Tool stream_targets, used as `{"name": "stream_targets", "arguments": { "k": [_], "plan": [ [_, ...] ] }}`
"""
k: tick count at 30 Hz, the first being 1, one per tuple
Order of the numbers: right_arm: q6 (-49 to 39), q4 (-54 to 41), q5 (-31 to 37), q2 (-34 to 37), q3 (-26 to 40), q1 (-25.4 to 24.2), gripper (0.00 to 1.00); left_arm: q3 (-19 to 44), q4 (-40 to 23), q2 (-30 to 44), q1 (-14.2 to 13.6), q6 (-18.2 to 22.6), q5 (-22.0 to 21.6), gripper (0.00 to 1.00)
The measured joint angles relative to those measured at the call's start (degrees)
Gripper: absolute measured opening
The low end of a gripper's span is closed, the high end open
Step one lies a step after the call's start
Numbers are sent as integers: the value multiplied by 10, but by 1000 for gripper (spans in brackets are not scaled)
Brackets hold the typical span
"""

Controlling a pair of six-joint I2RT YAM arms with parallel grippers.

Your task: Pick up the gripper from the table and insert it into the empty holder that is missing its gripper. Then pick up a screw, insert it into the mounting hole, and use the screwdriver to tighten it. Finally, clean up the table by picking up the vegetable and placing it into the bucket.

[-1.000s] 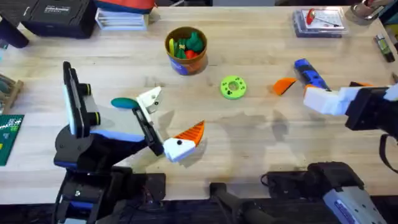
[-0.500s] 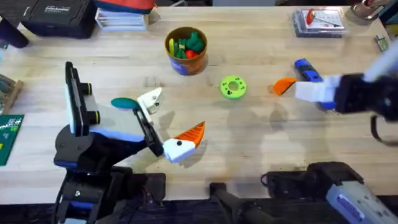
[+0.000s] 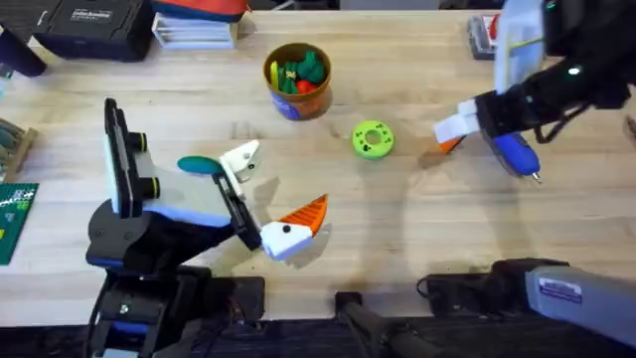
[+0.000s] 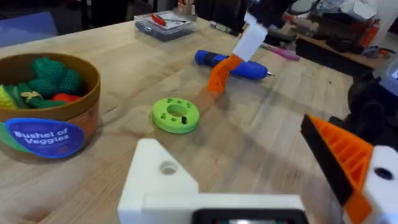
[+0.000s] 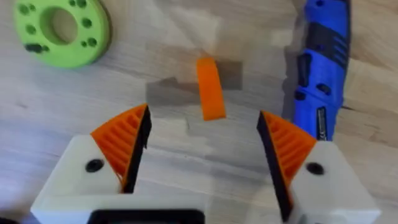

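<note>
Light wood table (image 3: 397, 229). Our right gripper (image 5: 202, 146) moved slightly left, fingers spread over small orange piece (image 5: 210, 87), beside bright blue pen-shaped screwdriver (image 5: 320, 68). Pick-up likely next. Left gripper (image 3: 273, 194) wide apart, empty.

The left arm lies low over the near left part of the table, and its left gripper (image 3: 273, 199) points toward the middle with the two white fingers spread wide apart and holding nothing. The right arm reaches forward and up on the far right side, where it looks large and dark under the overhead camera, with its wrist bent down toward the table. The right gripper (image 5: 202, 146) hangs above the table surface with its orange ribbed pads (image 5: 121, 143) facing each other, wide apart and empty.
</note>
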Motion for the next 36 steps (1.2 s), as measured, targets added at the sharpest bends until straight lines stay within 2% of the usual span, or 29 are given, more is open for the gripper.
{"name": "stream_targets", "arguments": {
  "k": [5,11,15,19,25,30,33,36],
  "plan": [
    [-42,5,16,57,0,0,974,0,0,0,0,0,0,986],
    [-56,31,23,68,0,0,864,0,0,0,0,0,0,986],
    [-61,34,23,68,0,0,729,0,0,0,0,0,0,986],
    [-63,33,23,70,0,0,664,0,0,0,0,0,0,985],
    [-63,34,20,81,0,0,488,0,0,0,0,0,0,985],
    [-67,34,17,81,0,0,239,0,0,0,0,0,0,985],
    [-67,36,16,81,0,0,26,0,0,0,0,0,0,985],
    [-67,33,16,81,1,0,12,0,0,0,0,0,0,986]
  ]
}}
